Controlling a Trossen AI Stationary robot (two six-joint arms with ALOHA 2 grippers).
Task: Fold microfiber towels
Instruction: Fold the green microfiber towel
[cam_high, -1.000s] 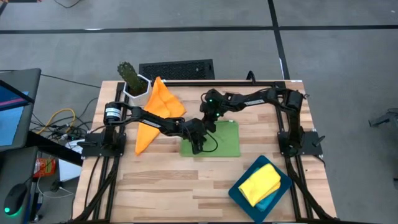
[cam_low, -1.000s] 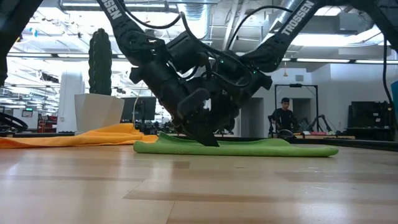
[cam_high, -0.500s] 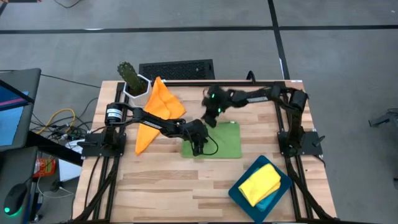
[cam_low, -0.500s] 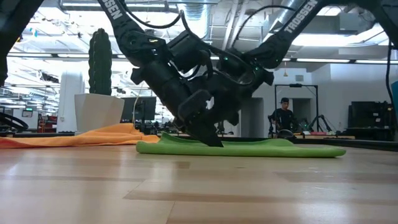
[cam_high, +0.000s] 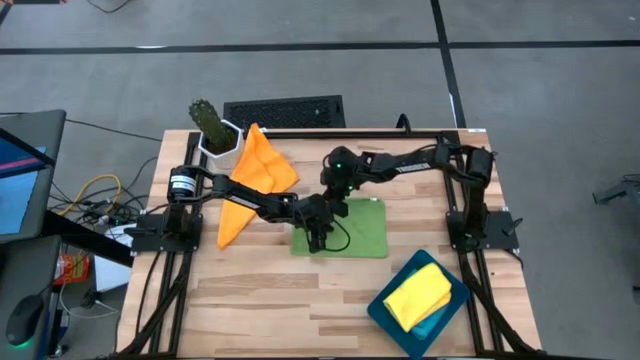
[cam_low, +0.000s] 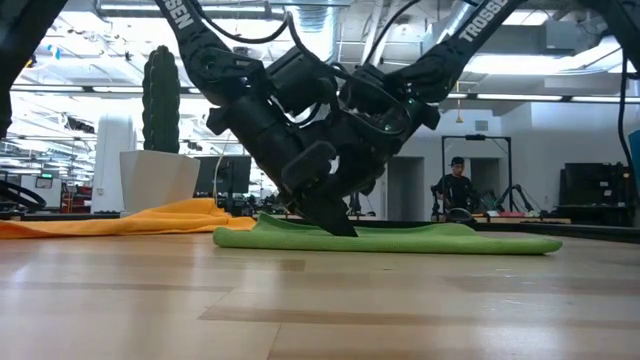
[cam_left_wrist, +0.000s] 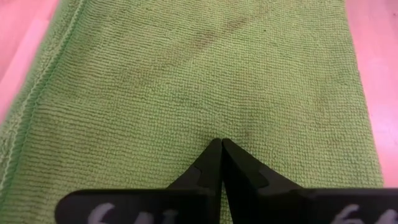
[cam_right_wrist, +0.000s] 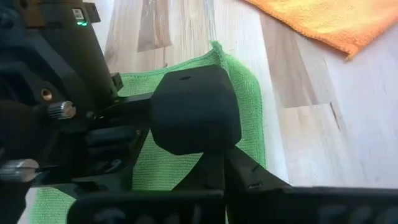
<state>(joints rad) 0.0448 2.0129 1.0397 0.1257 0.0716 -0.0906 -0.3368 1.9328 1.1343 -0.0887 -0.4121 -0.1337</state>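
Note:
A green microfiber towel (cam_high: 350, 228) lies folded flat at the table's middle, also seen low (cam_low: 420, 238). My left gripper (cam_left_wrist: 221, 143) is shut, its tips on the towel's left part (cam_high: 318, 240). My right gripper (cam_right_wrist: 219, 165) is shut and hangs above the towel's far edge (cam_high: 338, 198), just behind the left wrist; I see nothing between its fingers. An orange towel (cam_high: 255, 175) lies spread at the far left. A folded yellow towel (cam_high: 418, 293) rests on a tray. My left gripper presses its shut fingertips (cam_left_wrist: 214, 155) down on the green towel's upper face (cam_left_wrist: 217, 127), toward the towel's left side. The fingers slant down from the table's left. The towel lies flat on the table under them.
A teal tray (cam_high: 440, 322) holding the yellow towel sits at the near right corner. A cactus in a white pot (cam_high: 213, 132) stands at the far left corner. Bare wood lies along the near edge (cam_high: 280, 300). A person stands far off in the room (cam_low: 457, 185).
My right gripper has risen a little above the green towel's far edge and rolled its wrist, staying shut. The towel's right end has crept slightly toward the table's right edge. My left gripper has kept pressing in the same place.

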